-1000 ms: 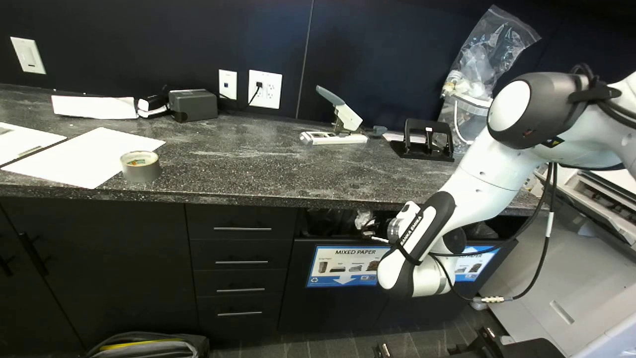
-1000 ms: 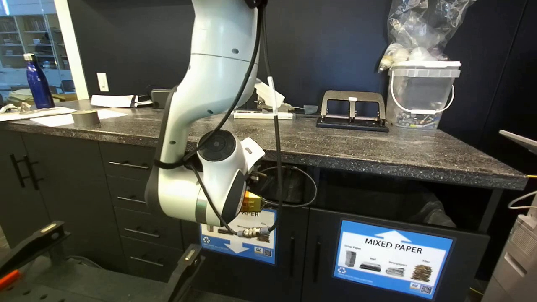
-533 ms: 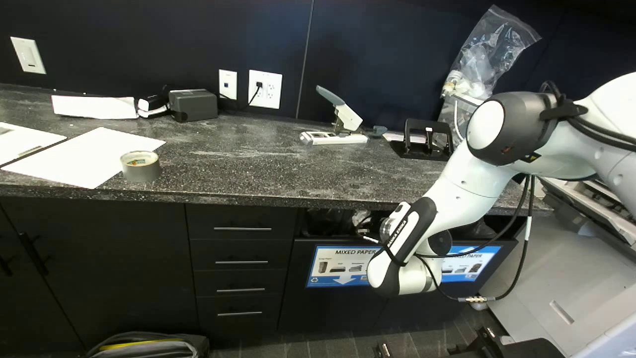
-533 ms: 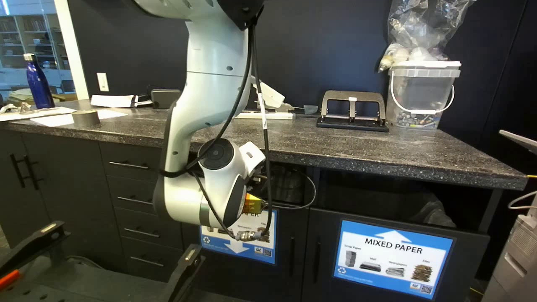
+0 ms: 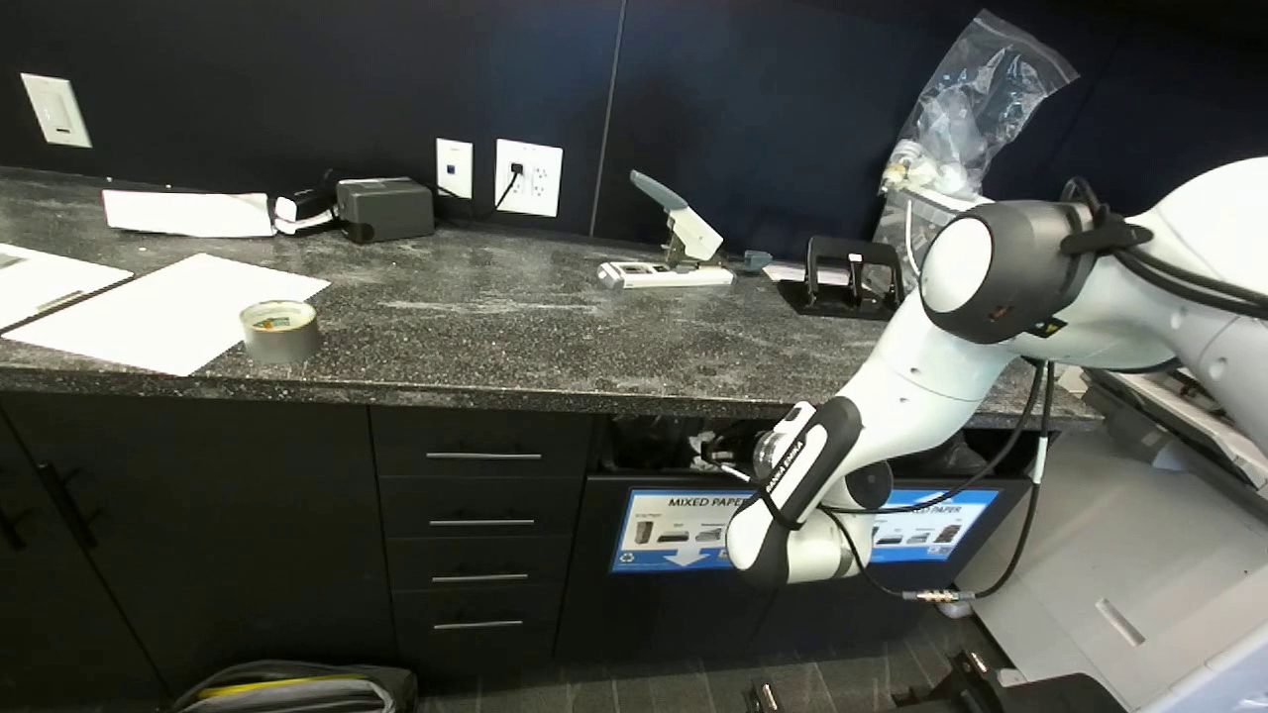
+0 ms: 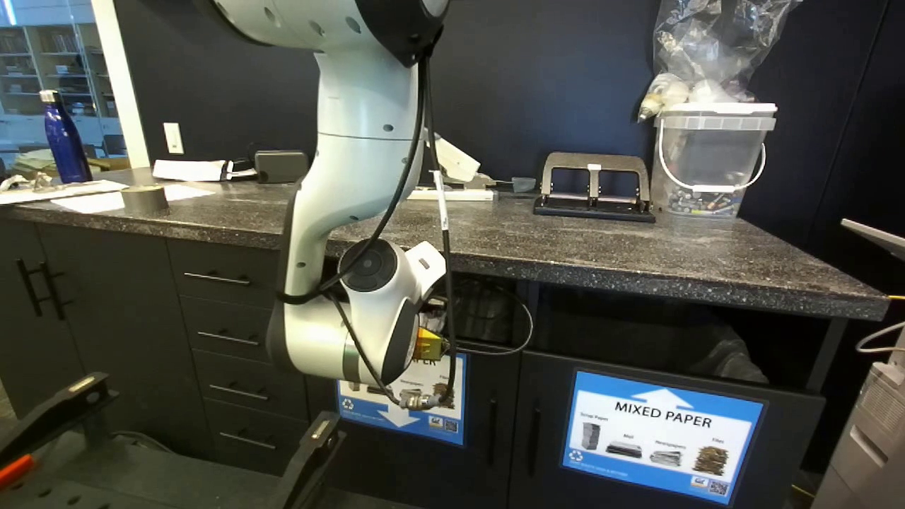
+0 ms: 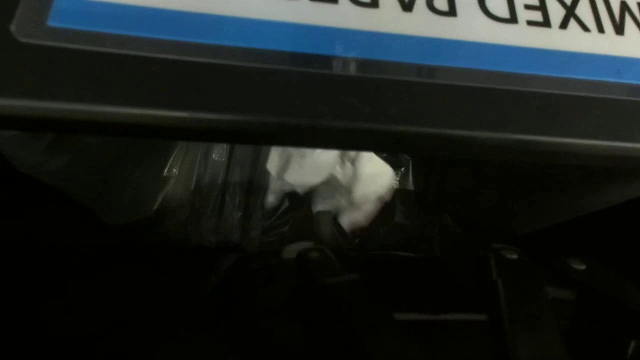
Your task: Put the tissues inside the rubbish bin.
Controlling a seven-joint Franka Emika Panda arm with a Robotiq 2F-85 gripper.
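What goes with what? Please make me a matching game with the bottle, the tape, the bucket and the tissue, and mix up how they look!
Things:
1. bottle
2. tape
3. bucket
4. tissue

Looks:
A. grey and round
B. white and crumpled
C. blue
D. see-through, with a handle

Right pairs: 1-C, 2-A, 3-D, 4-B

Rubbish bin front, below the countertop: down-arrow sign reads MIXED PAPE in an exterior view, rest covered by the arm; wrist view shows it upside down, cropped. Black panel, also below the countertop: up-arrow sign reads MIXED PAPER, captions Scrap Paper, Mail, Newspapers, Files. Arm print, just below countertop level: ANKA EMIKA, start unclear.
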